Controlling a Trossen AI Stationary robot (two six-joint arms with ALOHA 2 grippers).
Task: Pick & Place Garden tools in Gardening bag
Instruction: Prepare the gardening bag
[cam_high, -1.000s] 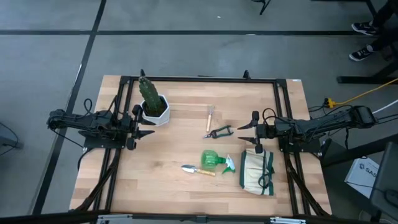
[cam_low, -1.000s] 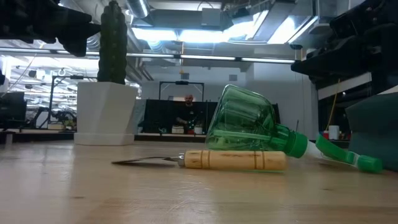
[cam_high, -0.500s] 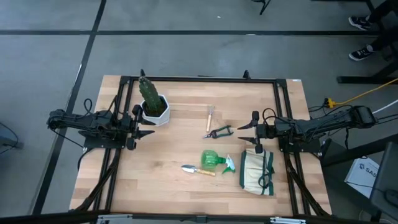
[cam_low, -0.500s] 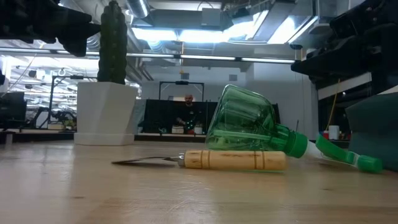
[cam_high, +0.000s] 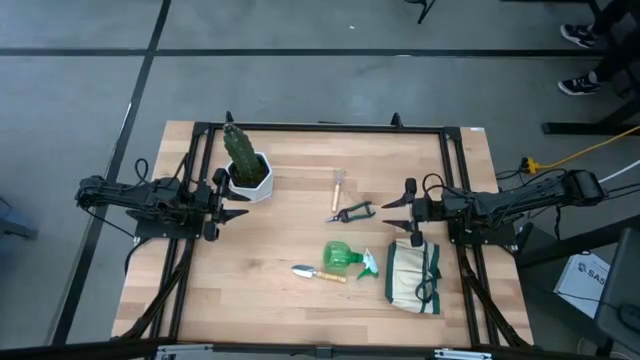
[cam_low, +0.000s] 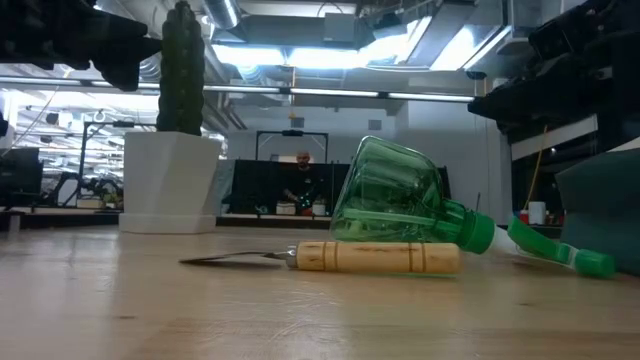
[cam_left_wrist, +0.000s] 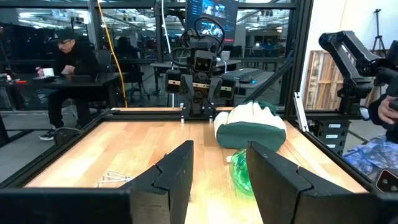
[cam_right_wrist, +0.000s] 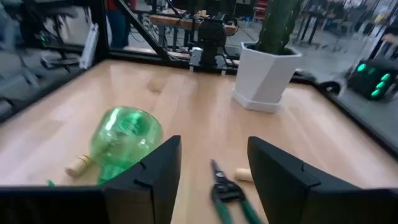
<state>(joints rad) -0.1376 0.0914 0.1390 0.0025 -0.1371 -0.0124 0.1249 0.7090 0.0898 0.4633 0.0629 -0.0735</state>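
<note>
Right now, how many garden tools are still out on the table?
4: spray bottle and trowel mid-table beside the bag, shears behind them, thin wooden-handled tool farthest back.

A pale, matt wooden worktop (cam_high: 290, 300) with visible plank seams carries the set. The green translucent plastic spray bottle (cam_low: 400, 205) is glossy and ribbed, catching ceiling light. The trowel's turned wooden handle (cam_low: 378, 257) looks smooth and pale, its thin metal blade (cam_low: 235, 259) dull grey. The cream fabric bag with dark green trim (cam_high: 412, 276) appears soft and matt. The faceted white plant pot (cam_right_wrist: 266, 77) looks smooth, and the green-handled metal pruning shears (cam_right_wrist: 227, 194) faintly shiny.
</note>
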